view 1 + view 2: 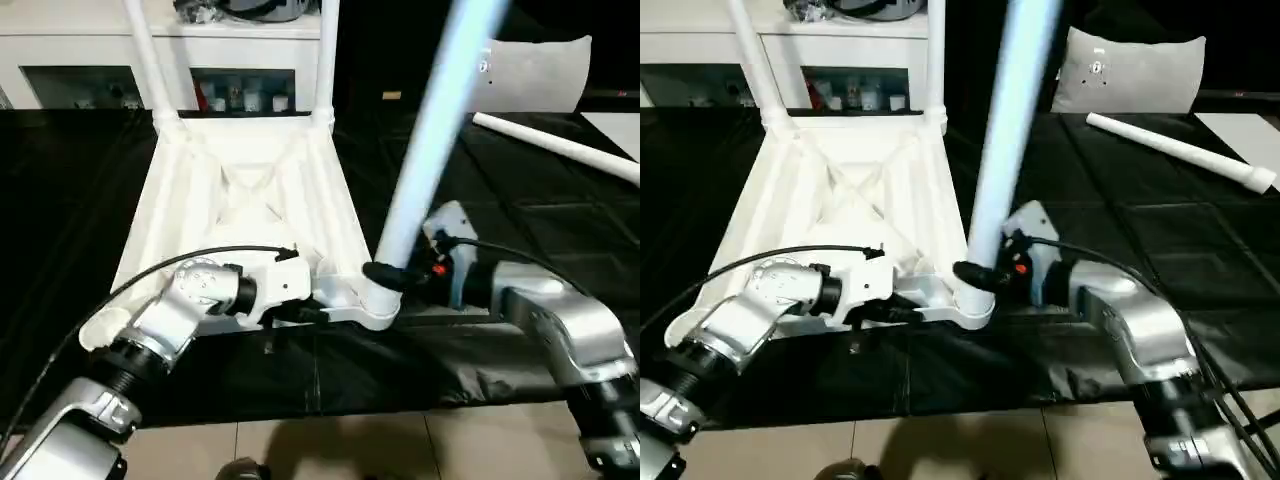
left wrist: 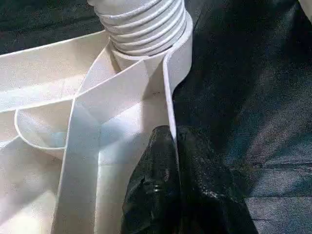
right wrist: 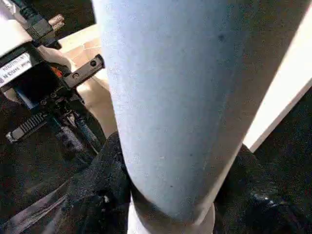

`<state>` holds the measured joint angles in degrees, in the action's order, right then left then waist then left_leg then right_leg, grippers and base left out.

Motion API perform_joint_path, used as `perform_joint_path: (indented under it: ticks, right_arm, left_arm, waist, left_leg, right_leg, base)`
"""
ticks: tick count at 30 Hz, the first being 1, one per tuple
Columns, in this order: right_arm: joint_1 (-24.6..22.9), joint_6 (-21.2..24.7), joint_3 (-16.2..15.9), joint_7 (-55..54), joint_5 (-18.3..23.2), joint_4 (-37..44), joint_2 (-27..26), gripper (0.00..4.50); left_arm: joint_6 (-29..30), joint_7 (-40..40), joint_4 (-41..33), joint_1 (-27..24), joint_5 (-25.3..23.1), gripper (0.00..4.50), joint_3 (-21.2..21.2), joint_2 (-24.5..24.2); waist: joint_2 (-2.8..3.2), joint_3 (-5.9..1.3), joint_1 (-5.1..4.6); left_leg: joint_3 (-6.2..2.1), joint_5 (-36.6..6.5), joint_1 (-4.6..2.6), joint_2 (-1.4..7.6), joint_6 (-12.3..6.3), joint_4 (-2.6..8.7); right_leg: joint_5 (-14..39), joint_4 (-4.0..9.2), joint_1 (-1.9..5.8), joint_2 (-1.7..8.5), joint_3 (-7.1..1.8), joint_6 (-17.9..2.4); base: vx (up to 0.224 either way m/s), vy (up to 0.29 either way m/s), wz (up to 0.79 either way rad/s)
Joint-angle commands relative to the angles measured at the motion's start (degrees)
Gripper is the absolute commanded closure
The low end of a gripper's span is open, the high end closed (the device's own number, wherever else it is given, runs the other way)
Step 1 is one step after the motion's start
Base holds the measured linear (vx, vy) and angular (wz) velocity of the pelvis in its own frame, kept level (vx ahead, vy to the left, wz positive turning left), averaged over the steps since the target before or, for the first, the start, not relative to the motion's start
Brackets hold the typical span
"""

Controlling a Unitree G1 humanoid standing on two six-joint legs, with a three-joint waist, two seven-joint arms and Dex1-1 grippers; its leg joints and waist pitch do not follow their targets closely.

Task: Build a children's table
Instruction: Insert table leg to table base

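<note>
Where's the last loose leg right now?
The spare leg lies flat on the black cover at the far right in the head views, beyond the right gripper, which holds the leg going into the tabletop near corner.

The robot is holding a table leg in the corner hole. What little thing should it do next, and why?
Probably keep twisting the long round white plastic leg down. The right gripper is shut on it at the corner socket of the upturned white ribbed tabletop, threads still show above that socket, and the left gripper pinches the tabletop's rim beside it.
</note>
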<state>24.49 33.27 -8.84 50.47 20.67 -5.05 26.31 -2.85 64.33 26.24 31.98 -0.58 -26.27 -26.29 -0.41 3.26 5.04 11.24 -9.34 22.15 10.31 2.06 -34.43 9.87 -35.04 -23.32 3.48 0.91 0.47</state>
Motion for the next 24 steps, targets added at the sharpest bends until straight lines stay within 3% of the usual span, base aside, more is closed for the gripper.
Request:
perform_joint_path:
  ticks: [1,5,7,10,11,14,15,16,18,22,24]
  right_arm:
    - [-0.38,0.75,-1.22,0.43,-0.86,-3.54,0.20,2.62]
    - [-0.35,0.49,-0.27,1.10,-0.22,-5.77,0.35,2.62]
    - [-1.17,0.93,2.20,1.38,1.58,-6.79,-0.39,2.62]
    - [-2.17,0.86,3.43,1.52,2.61,-7.02,-0.79,2.62]
    - [-3.10,0.01,4.25,1.56,3.19,-7.12,-1.23,2.62]
    - [-4.78,-1.25,6.31,0.96,4.44,-7.92,-2.45,2.62]
    - [-5.97,-2.24,7.37,0.55,5.12,-8.12,-3.21,2.62]
    - [-5.97,-2.24,7.37,0.55,5.12,-8.12,-3.21,2.62]
    - [-8.02,-4.30,8.06,0.09,5.63,-7.39,-4.12,2.62]
    - [-11.69,-9.95,7.38,-1.61,2.71,-6.28,-5.30,2.62]
    - [-11.87,-12.85,5.11,-2.53,-1.12,-6.75,-4.35,2.62]
  left_arm:
    - [-2.19,3.01,-0.61,1.07,-2.12,4.50,-2.21,0.09]
    - [-2.41,2.28,-0.04,1.24,-2.47,4.50,-1.83,0.45]
    - [-2.20,1.92,-0.04,0.93,-2.11,4.50,-1.35,0.67]
    - [-1.84,1.40,0.08,0.72,-1.96,4.50,-1.06,0.82]
    - [-1.32,0.81,0.14,0.55,-1.88,4.50,-0.76,0.94]
    - [-0.24,-0.39,0.42,0.22,-1.40,4.50,0.24,1.58]
    - [0.18,-0.82,0.62,0.14,-1.12,4.50,0.69,1.93]
    - [0.18,-0.82,0.62,0.14,-1.12,4.50,0.69,1.93]
    - [0.55,-1.14,0.76,0.07,-1.06,4.50,0.94,2.14]
    - [0.21,-0.78,0.90,-0.17,-1.83,4.50,0.43,1.91]
    - [-0.37,-0.08,1.06,-0.02,-2.56,4.50,-0.19,1.40]
  waist:
    - [-0.13,-3.69,-0.12]
    - [-0.11,-3.56,-0.08]
    - [-0.12,-3.70,-0.05]
    - [-0.08,-3.77,0.15]
    - [0.56,-3.81,0.28]
    - [0.28,-3.84,0.34]
    - [0.92,-3.78,0.39]
    - [0.61,-3.65,0.35]
    - [0.82,-3.60,0.46]
    - [1.20,-3.62,0.32]
    - [1.18,-3.53,0.14]
  left_leg:
    - [-1.52,-19.33,-1.90,2.61,2.66,4.34]
    - [-1.64,-20.67,-2.11,2.63,2.88,4.40]
    - [-1.66,-20.59,-2.09,2.64,2.95,4.40]
    - [-1.59,-20.30,-2.11,2.68,2.80,4.43]
    - [-1.71,-20.23,-2.09,2.67,2.93,4.42]
    - [-1.66,-21.00,-2.04,2.59,2.94,4.50]
    - [-1.72,-21.47,-2.13,2.65,3.12,4.55]
    - [-1.68,-22.64,-2.22,2.55,3.12,4.51]
    - [-1.85,-23.72,-2.44,2.53,3.24,4.48]
    - [-2.26,-25.27,-2.29,2.55,3.40,4.84]
    - [-2.22,-25.92,-2.39,2.55,3.49,4.86]
  right_leg:
    - [20.85,4.74,1.46,4.18,-1.72,-10.06]
    - [23.79,5.06,1.37,4.30,-1.70,-9.50]
    - [23.20,4.99,1.39,4.25,-1.68,-9.60]
    - [21.67,4.94,1.43,4.22,-1.70,-9.98]
    - [21.07,4.79,1.48,4.31,-1.71,-10.20]
    - [20.40,4.84,1.58,4.16,-1.59,-10.58]
    - [20.52,4.92,1.46,4.24,-1.60,-10.75]
    - [21.93,5.16,1.36,4.16,-1.53,-10.59]
    - [25.06,5.43,1.22,4.35,-1.52,-9.80]
    - [27.47,5.70,1.18,4.40,-1.41,-8.32]
    - [27.77,5.81,0.92,4.26,-1.40,-8.15]
  base:
    - [0.000,0.000,0.00]
    - [0.000,0.000,0.00]
    - [0.000,0.000,0.00]
    - [0.000,0.000,0.00]
    - [0.000,0.000,0.00]
    - [0.000,0.000,0.00]
    - [0.000,0.000,0.00]
    - [0.000,0.000,0.00]
    - [0.000,0.000,0.00]
    - [0.000,0.000,0.00]
    - [0.000,0.000,0.00]
